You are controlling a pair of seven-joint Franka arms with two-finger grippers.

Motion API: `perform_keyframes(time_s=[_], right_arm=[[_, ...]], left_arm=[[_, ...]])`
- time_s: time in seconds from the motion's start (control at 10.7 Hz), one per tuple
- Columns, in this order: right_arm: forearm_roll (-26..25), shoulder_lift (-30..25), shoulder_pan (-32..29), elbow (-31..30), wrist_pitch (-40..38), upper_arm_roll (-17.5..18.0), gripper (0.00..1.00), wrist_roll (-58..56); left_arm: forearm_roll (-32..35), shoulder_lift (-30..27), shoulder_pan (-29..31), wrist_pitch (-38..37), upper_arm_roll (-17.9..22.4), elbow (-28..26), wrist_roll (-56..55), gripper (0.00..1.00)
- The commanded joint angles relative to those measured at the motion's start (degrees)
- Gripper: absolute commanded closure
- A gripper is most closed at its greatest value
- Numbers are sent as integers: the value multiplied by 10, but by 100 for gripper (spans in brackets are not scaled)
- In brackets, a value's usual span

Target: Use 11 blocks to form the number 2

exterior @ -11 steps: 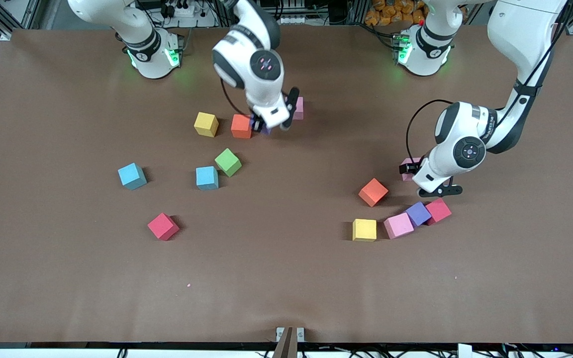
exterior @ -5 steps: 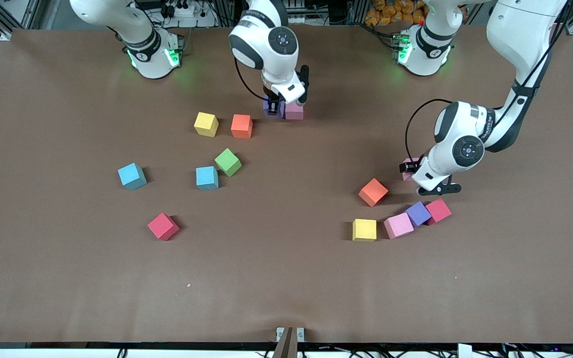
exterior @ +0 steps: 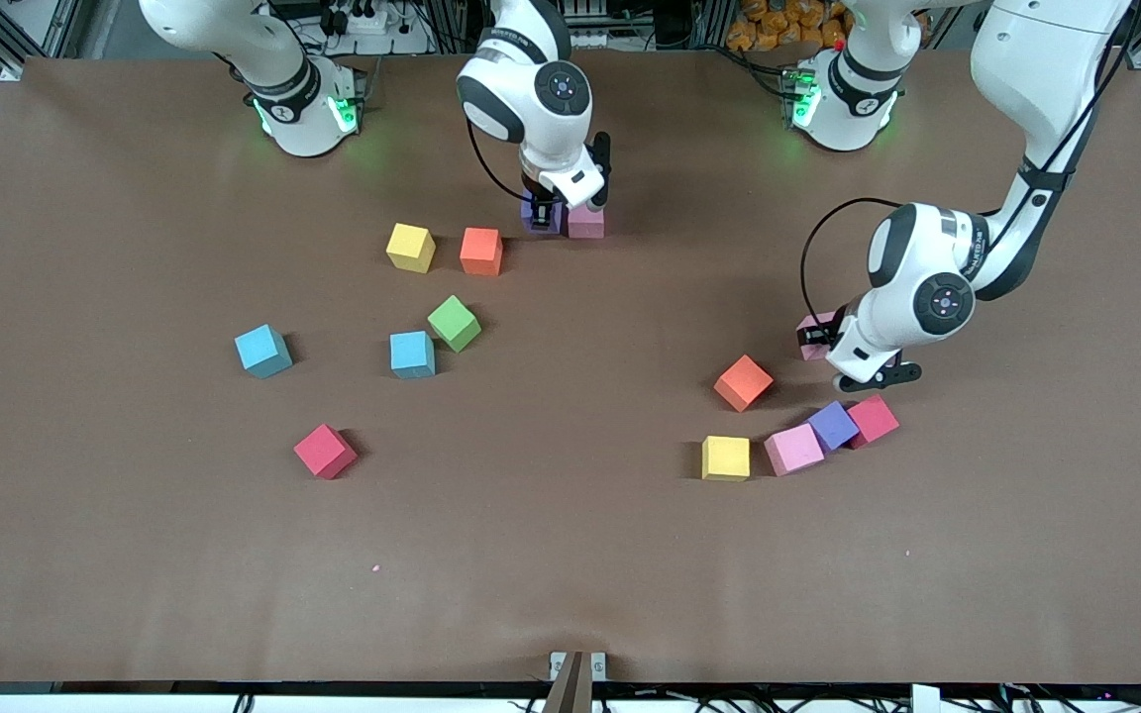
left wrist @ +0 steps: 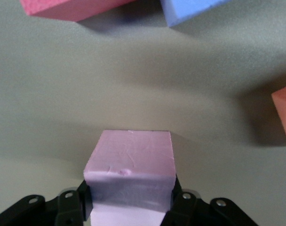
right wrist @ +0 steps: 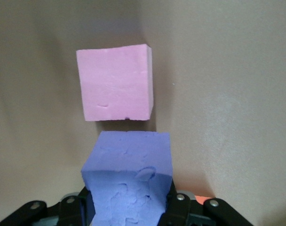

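My left gripper point(exterior: 821, 343) point(left wrist: 129, 203) is down at the table, closing on a pink block point(exterior: 811, 330) point(left wrist: 129, 155) with a finger at each side. An orange block point(exterior: 743, 382) and a curved row of yellow point(exterior: 725, 458), pink point(exterior: 793, 449), purple point(exterior: 833, 425) and red point(exterior: 873, 420) blocks lie nearer the front camera. My right gripper point(exterior: 543, 212) point(right wrist: 129, 207) is shut on a purple block point(exterior: 538, 220) point(right wrist: 129, 174), low beside another pink block point(exterior: 587, 223) point(right wrist: 115, 84), a small gap between them. No number 2 shows.
Toward the right arm's end lie loose yellow point(exterior: 410, 248), orange point(exterior: 481, 251), green point(exterior: 454, 323), red point(exterior: 325, 451) and two light blue blocks point(exterior: 412, 354) point(exterior: 262, 351). The arm bases point(exterior: 305, 104) stand along the table's edge away from the camera.
The right gripper carried the purple block from beside the orange block to beside the pink one. The left gripper's fingers began closing onto its pink block.
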Motion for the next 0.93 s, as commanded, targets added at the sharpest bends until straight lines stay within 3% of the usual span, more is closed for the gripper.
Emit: perform_keyframes(time_s=[0.0,0.37,0.65,0.84], right_arm=[[-5,17,13,-1,22,-5,64,-4],[-5,35,14,-2,45,-4,64,2],[-5,45,18,-3,58,-4,64,3],[-5,47,20,-3,62,-5,64,3]], left_arm=[[-14,-21,6,0,-9,-9,-68,67],[-29,-62,8,-2,-57,-35,-293,69],[-160,-131,6,-2,-81,-76,-342,68],[-163,-153,6,-2,-105,-95,-438,69]])
